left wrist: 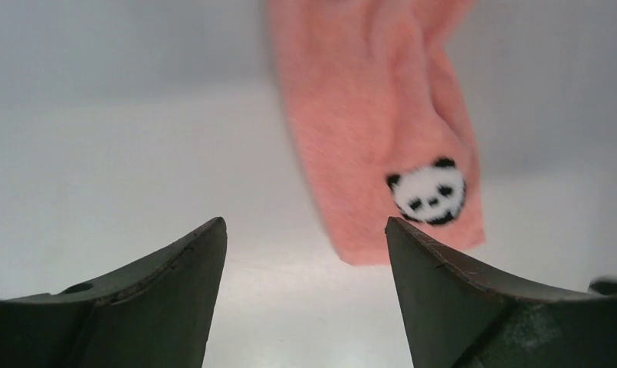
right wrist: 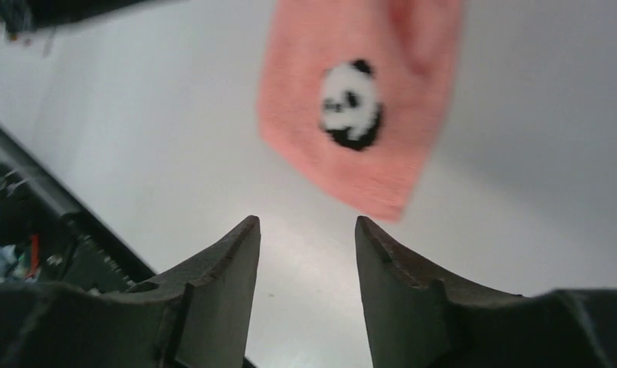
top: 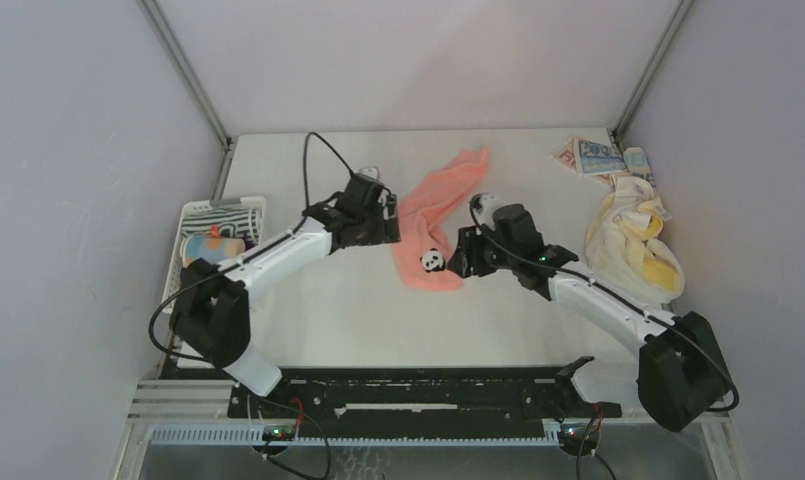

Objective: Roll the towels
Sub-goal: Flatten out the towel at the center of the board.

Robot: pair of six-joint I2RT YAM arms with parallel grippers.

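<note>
The salmon-pink towel (top: 440, 205) lies as a long strip mid-table (top: 328, 300), its panda patch (top: 433, 261) at the 6 o'clock end. The left gripper (left wrist: 305, 230), at its 9 o'clock, and the right gripper (right wrist: 305, 224), at its 3 o'clock, both gape, holding nothing. Best, I judge, to pinch both near corners evenly, then roll snugly toward 1 o'clock

- Salmon-pink cloth towel (top: 440, 212) lay central on the white table (top: 378, 315).
- Cream-yellow crumpled towel (top: 628, 240) lay right, blue-printed towel (top: 590, 156) behind it.
- White slotted plastic basket (top: 192, 212) stood left.
</note>
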